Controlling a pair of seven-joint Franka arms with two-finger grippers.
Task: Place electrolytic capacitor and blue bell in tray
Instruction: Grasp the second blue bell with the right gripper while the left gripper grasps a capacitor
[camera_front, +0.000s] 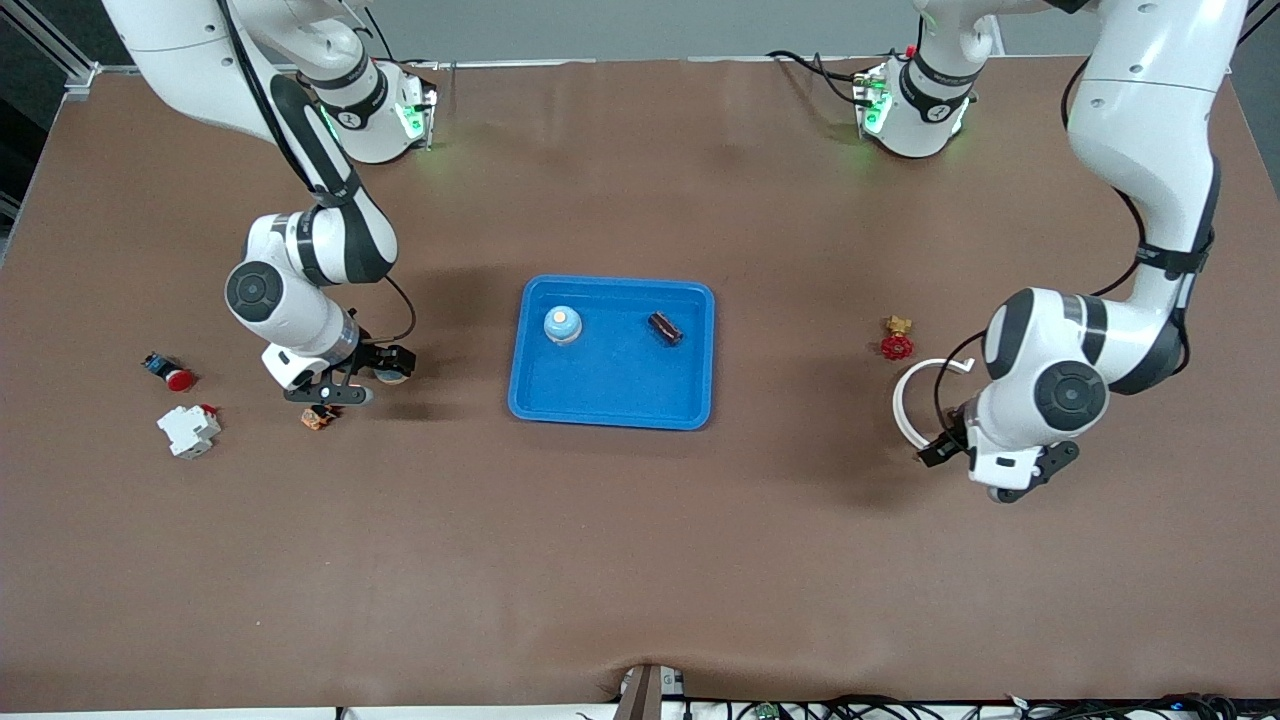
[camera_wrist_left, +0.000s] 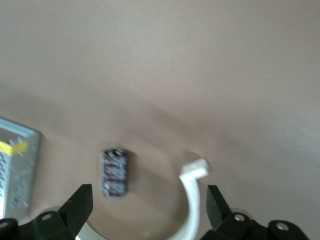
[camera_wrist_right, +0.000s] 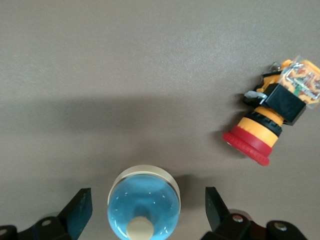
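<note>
Bright blue rectangular plastic tray (camera_front: 612, 408), mid-table: pale blue domed bell (camera_front: 562, 324) and dark cylindrical capacitor (camera_front: 665, 328) lie well apart in its farther half; nearer half bare. White curved plastic clip (camera_front: 903, 405) lies just beside the left gripper (camera_front: 1008, 484). Small orange part (camera_front: 318, 417) lies just beside the right gripper (camera_front: 348, 386).

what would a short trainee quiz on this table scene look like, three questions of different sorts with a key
1. Multiple choice: which thing lies closest to the left gripper?
A. the white curved plastic ring
B. the white blocky circuit breaker
C. the red round push button

2. True or false: the bright blue rectangular plastic tray sits at the right arm's end of the table.

3. Fill in: the small red valve handwheel with a brass body lies ____ from the front camera than the white curved plastic ring.

Key: 1 A; 2 false, it sits mid-table between the arms; 3 farther.
</note>
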